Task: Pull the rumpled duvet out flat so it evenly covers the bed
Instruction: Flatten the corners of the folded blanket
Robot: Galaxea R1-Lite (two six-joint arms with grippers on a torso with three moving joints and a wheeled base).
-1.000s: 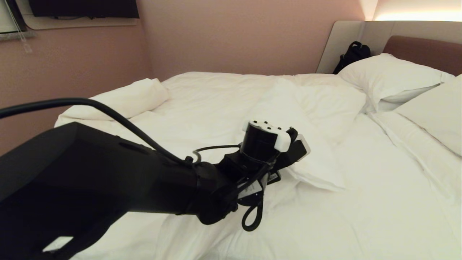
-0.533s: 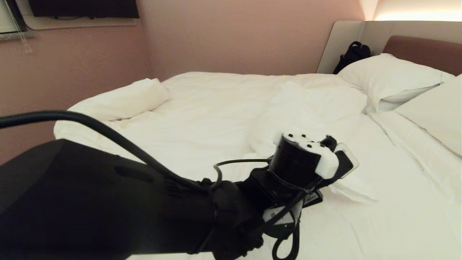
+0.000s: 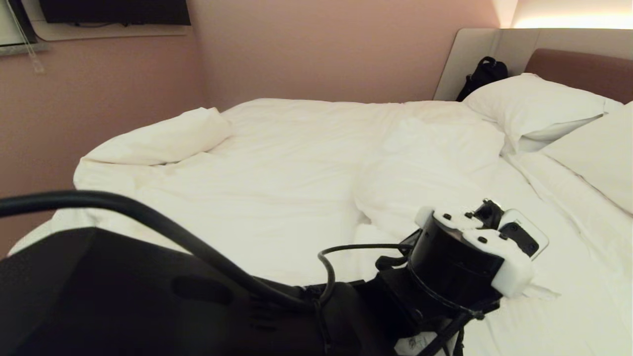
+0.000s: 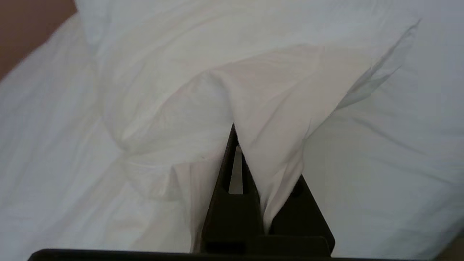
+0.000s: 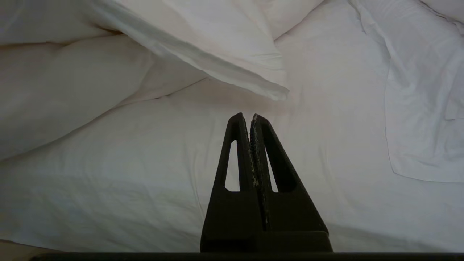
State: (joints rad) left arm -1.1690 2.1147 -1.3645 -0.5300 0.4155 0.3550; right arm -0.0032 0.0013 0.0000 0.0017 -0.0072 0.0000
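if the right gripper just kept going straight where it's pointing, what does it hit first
Probably the duvet: its loose folded edge lies just past the shut right gripper, which holds nothing. Depth is unclear, so the tips might slip under that edge and meet the bed sheet instead.
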